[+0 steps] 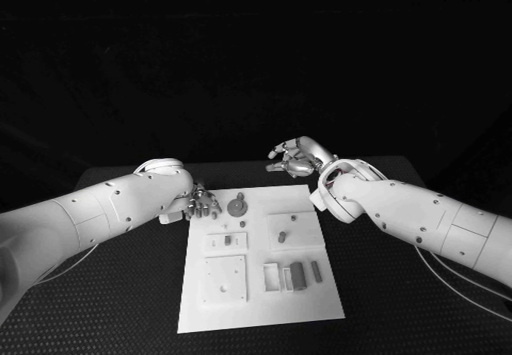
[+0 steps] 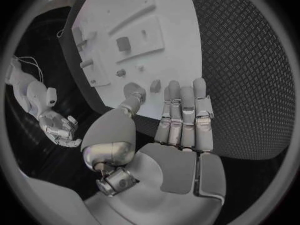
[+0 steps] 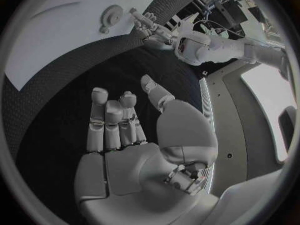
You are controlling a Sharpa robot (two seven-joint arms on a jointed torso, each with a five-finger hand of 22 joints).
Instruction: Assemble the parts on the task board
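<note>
The white task board (image 1: 261, 292) lies in the middle of the black table. A grey gear (image 1: 237, 205) sits near its far left corner, a small peg (image 1: 282, 237) stands mid-board, and two grey blocks (image 1: 297, 275) lie nearer me. My left hand (image 1: 200, 205) hovers at the board's far left edge, just beside the gear, fingers (image 2: 184, 117) straight and holding nothing. The thumb tip reaches close to the gear (image 2: 133, 90); contact cannot be told. My right hand (image 1: 297, 157) is raised beyond the board's far right corner, its fingers (image 3: 112, 120) apart and empty.
Raised white square fixtures (image 1: 226, 279) and a slotted holder (image 1: 271, 277) occupy the near half of the board. Bare black table mat (image 1: 405, 296) stretches on both sides of the board. In the right wrist view, the left hand (image 3: 147, 25) shows beside the gear (image 3: 113, 16).
</note>
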